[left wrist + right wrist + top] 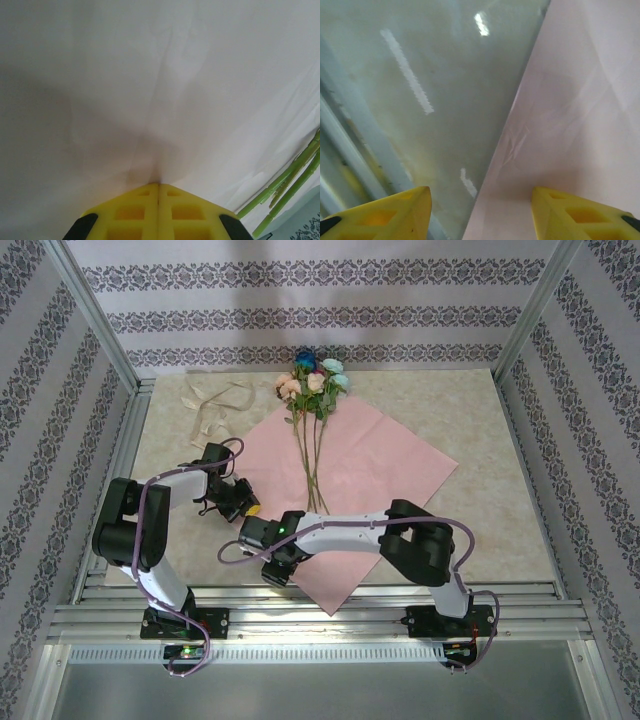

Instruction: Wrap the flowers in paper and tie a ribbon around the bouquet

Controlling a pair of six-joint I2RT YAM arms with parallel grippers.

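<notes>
paper [390,465] is laid out as a diamond on the table [490,420], corners at roughly 12, 3, 6 and 9 o'clock in the top view. flowers [315,390] lie right down its middle, blooms hanging off the 12 o'clock corner, stems running toward 6. so the bunch's long axis is 12-to-6, and that's the line the wrap has to roll around imo.

left gripper [248,507] is at the 9 o'clock corner. its wrist cam shows the yellow fingers [117,205] pressed together with the sheet puckering out of the tip, so it's pinching the paper. stems [292,182] sit at about 4 o'clock from it there, near but not touching.

right gripper [274,570] is at the 7 o'clock edge, its arm stretched across from the right. jaws are apart: one finger [385,210] over bare table, the other [585,212] over the sheet, the paper's edge running up between them. nothing gripped as far as i can see.

my read: next move is folding that 9 o'clock flap toward 3, across the stems. left arm is nearer and has hold of the corner, so it leads. right looks set to grab the lower edge and help. flap has to cross the stems square-on or the cone goes wonky.

ribbon [215,405] is piled at about 10 o'clock, off the sheet.
</notes>
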